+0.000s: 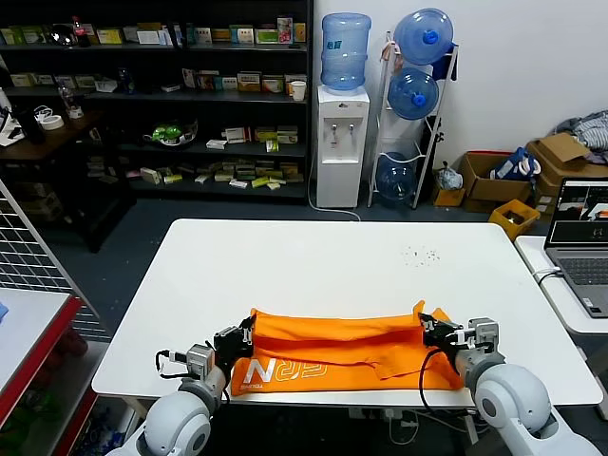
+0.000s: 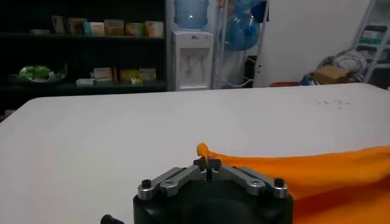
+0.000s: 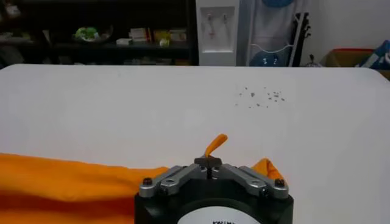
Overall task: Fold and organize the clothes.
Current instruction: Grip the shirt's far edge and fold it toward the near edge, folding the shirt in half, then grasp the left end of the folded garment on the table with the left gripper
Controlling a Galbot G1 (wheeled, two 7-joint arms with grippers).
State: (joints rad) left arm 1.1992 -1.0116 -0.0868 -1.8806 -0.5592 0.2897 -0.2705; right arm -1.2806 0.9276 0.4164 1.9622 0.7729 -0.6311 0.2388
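The orange T-shirt lay folded into a long band along the near edge of the white table, lettering facing up. My left gripper pinched its left end — my right gripper clenched the right end, fabric bunched between the fingers.

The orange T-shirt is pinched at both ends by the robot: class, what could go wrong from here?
1. Each pincer, left and right, seems to hold only a small tip of the orange T-shirt, so a corner may slip out.
2. The shirt lies near the table front edge; loose fabric might slide off.
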